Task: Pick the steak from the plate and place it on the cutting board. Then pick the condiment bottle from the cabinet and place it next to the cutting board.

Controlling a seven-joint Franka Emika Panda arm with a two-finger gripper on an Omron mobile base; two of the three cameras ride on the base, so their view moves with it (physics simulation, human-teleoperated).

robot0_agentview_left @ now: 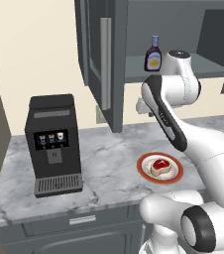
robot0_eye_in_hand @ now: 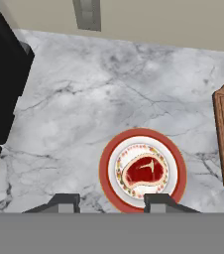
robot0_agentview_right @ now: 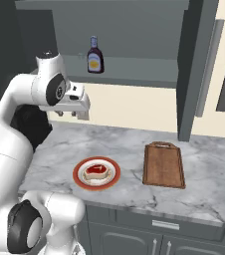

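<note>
The steak (robot0_eye_in_hand: 143,171) sits on the plate (robot0_eye_in_hand: 108,168), low in the middle of the hand view. The board (robot0_agentview_right: 163,164) lies to its right. The bottle (robot0_agentview_right: 94,56) stands on the shelf up top. The claw (robot0_eye_in_hand: 111,202) is open and holds nothing.

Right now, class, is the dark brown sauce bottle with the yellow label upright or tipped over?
Upright. The dark brown sauce bottle with the yellow label stands on the grey cabinet shelf, its narrow capped neck pointing straight up.

The condiment bottle (robot0_agentview_right: 95,56) has a yellow-orange label, its print unreadable.
</note>
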